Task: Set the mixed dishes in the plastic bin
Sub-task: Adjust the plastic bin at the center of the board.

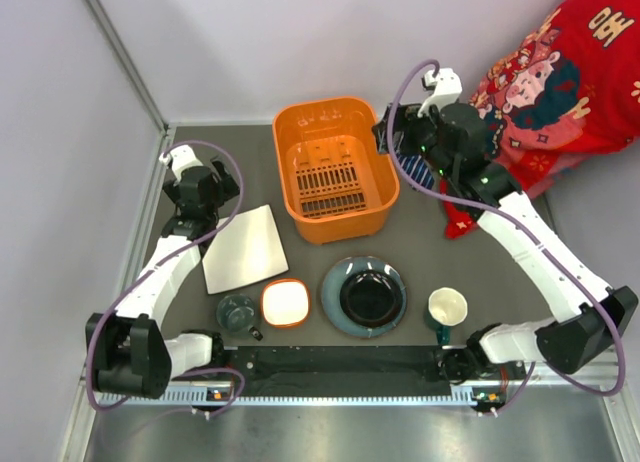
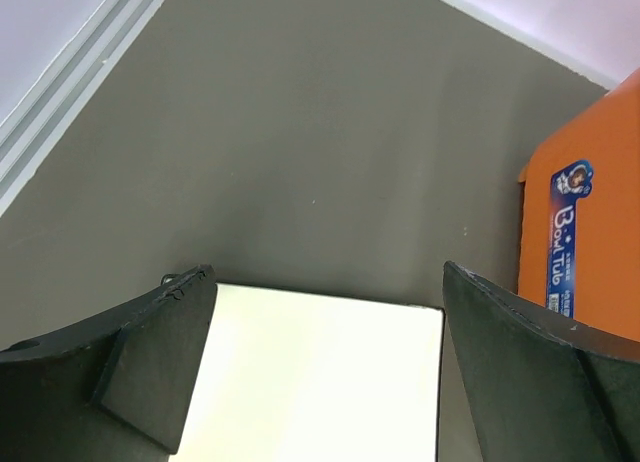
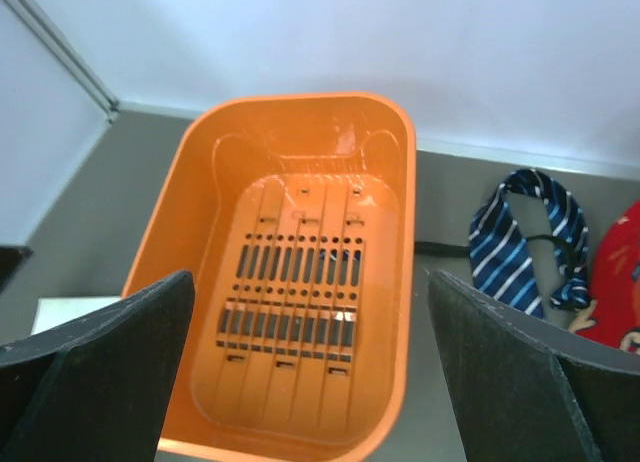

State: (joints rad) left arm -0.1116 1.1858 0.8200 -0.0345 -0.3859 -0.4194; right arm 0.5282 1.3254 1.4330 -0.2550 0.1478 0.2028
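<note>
bin: orange plastic bin (image 1: 341,225) sits at the far middle of the tabletop (image 1: 470,252), slotted bottom showing, blue sticker on its left wall
sq plate: white square plate (image 1: 245,249) lies flat by the left edge, just left of the bin's near corner
near-edge row, left to right: teal cup (image 1: 237,313), orange bowl (image 1: 286,303) (white inside), blue-grey plate (image 1: 363,296) w/ black centre, cream mug (image 1: 446,309)
spacing: cup just beside the bowl, bowl near the round plate, mug a bit apart towards the right
left gripper (image 2: 328,272): fingers wide apart, over the sq plate's far edge, which shows between them; can't tell if it touches
right gripper (image 3: 310,277): fingers wide apart too, up above the bin's right side, the tub in view between them
other stuff: striped tie (image 3: 530,237) right of the bin, partly under the right arm; red cloth (image 1: 560,82) at the far right corner
</note>
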